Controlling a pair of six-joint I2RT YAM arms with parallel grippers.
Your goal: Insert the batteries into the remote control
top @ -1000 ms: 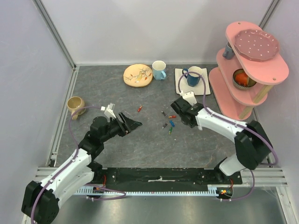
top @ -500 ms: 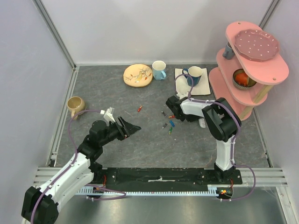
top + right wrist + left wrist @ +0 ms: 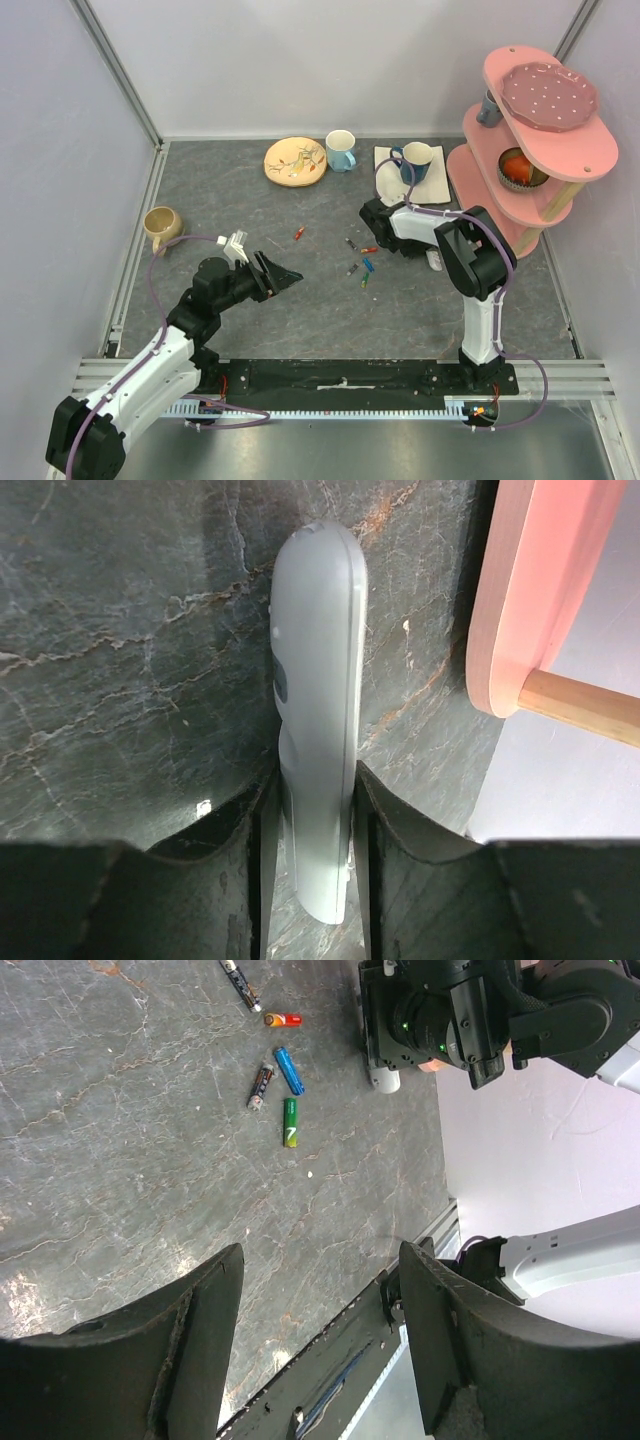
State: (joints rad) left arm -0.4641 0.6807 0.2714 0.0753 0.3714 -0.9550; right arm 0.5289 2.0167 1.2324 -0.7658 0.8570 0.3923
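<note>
step: grab the remote control | right gripper: jaws part shut, hugging it on the table beside the pink shelf | left gripper: jaws wide, empty | batteries: loose on the table | next, i think: lift it, turn its back up

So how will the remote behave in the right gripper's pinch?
The remote control looks like smooth, hard plastic: probably stiff but somewhat slippery. The right gripper grips it near one end, most of its length sticking out, so it may pivot. Slim, so likely light.
</note>
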